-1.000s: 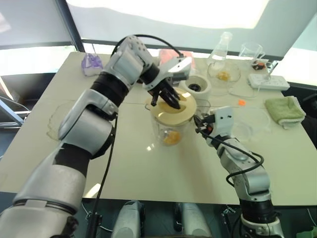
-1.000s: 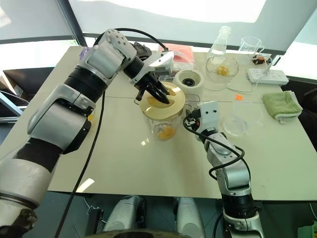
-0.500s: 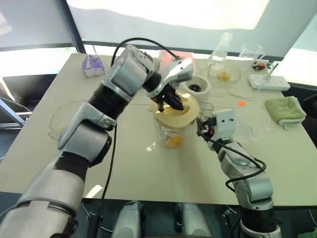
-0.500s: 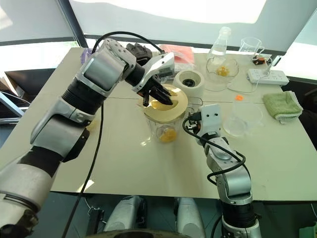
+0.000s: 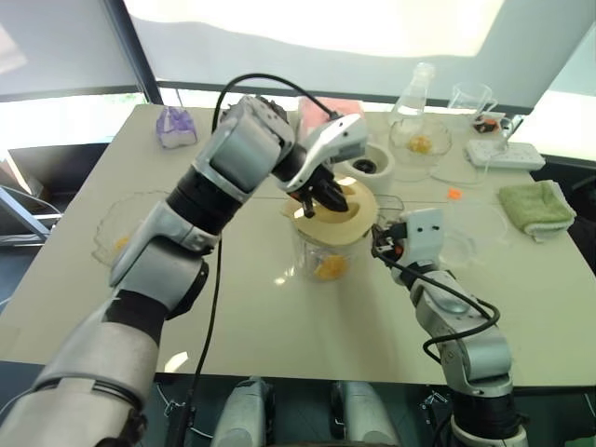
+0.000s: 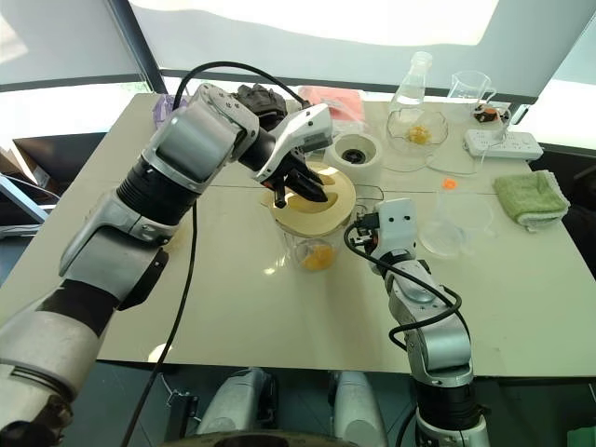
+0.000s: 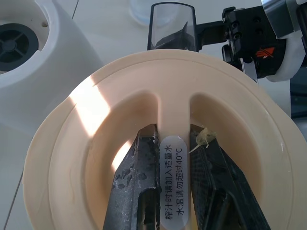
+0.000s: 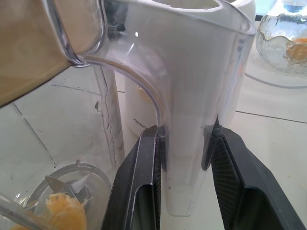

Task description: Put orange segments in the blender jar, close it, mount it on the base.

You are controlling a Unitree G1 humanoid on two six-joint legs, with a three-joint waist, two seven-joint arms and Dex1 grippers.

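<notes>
The left gripper is clamped on the raised central rib of the cream lid, one black finger on each side of the rib, where a label is stuck. The lid sits tilted on top of the jar, higher at its far right edge. The right gripper is closed on the jar's clear side handle, its fingers pressing the handle from both sides, on the jar's right.

The jar stands upright near the middle of the table, and orange segments lie at its bottom, around the blade. Just beyond the jar, to its far right, stands the base, with its dark socket facing up; the two are close, but whether they touch cannot be told.

Farther back on the right is a wavy glass bowl holding more orange pieces, with a conical flask behind it and a clear cup to its right. A white power strip lies at the far right edge, a green cloth nearer on the right, and a small orange scrap between them and the jar. A purple plastic bag stands at the far left, and another glass bowl sits at the left edge.
</notes>
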